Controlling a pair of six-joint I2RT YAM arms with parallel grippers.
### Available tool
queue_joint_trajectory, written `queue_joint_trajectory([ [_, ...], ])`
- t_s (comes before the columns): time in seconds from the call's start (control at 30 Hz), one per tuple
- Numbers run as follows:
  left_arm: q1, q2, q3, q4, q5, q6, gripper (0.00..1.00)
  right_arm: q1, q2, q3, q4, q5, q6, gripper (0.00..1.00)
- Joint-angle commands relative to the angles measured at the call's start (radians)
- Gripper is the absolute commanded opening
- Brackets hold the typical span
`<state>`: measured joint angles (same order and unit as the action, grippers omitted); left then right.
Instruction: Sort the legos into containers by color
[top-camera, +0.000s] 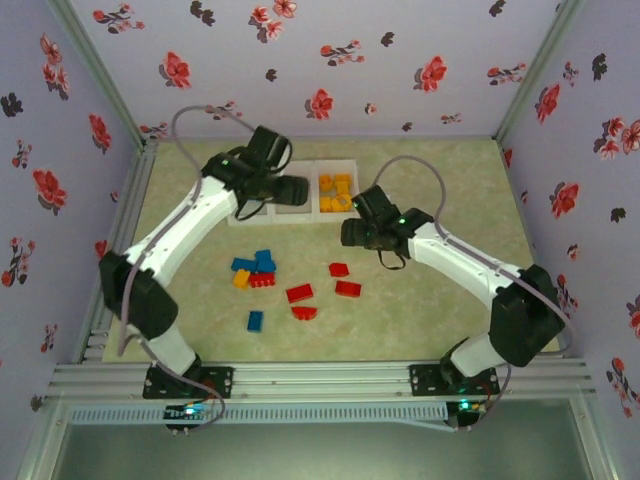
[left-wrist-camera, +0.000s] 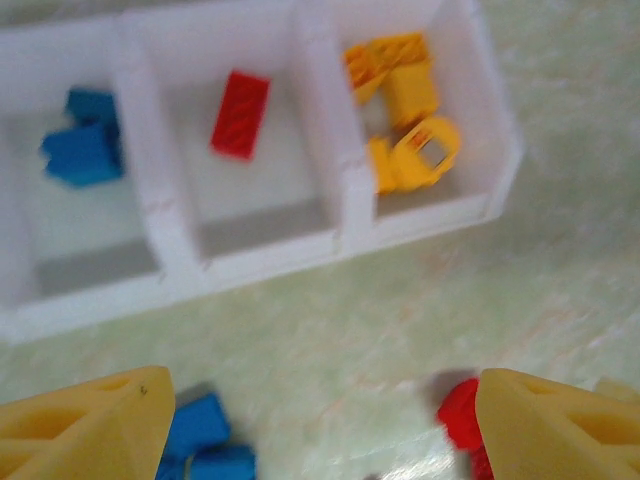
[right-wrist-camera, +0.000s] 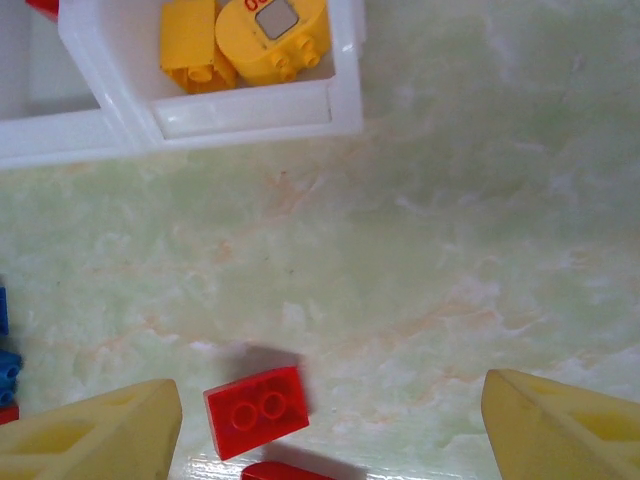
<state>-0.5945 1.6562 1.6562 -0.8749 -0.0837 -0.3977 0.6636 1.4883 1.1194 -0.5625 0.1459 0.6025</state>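
The row of white containers (left-wrist-camera: 262, 258) holds blue legos (left-wrist-camera: 85, 150) in the left bin, one red lego (left-wrist-camera: 240, 113) in the middle and several yellow legos (left-wrist-camera: 405, 110) on the right. From above, the left gripper (top-camera: 290, 190) hovers over the containers (top-camera: 345, 163), open and empty (left-wrist-camera: 320, 430). Loose legos lie on the table: a blue cluster (top-camera: 255, 265), a lone blue one (top-camera: 255, 320) and several red ones (top-camera: 299, 293). The right gripper (top-camera: 355, 232) is open (right-wrist-camera: 330, 430) above a red two-stud lego (right-wrist-camera: 256, 411), which lies near its left finger. The yellow bin (right-wrist-camera: 245, 110) is ahead.
An orange brick (top-camera: 241, 279) and a red one (top-camera: 265, 280) sit against the blue cluster. Flowered walls enclose the green marbled table (top-camera: 450, 190) on three sides. A metal rail (top-camera: 320, 378) runs along the near edge by the arm bases.
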Motion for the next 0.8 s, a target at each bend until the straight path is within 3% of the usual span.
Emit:
queue_joint_trajectory([
  [0.0,0.038,-0.098,-0.143,-0.004,-0.054,-0.048,0.80,0.005,0.036,0.060,0.033,-0.022,0.008,0.79],
  [0.27,0.085,-0.254,-0.341,-0.007,-0.056,-0.097,0.80,0.041,0.160,0.119,0.049,-0.053,-0.051,0.77],
  [0.57,0.137,-0.302,-0.362,-0.012,-0.055,-0.095,0.80,0.106,0.254,0.104,-0.017,-0.083,-0.085,0.76],
  [0.77,0.141,-0.294,-0.361,-0.021,-0.024,-0.082,0.79,0.108,0.253,0.042,0.039,-0.209,-0.101,0.75],
])
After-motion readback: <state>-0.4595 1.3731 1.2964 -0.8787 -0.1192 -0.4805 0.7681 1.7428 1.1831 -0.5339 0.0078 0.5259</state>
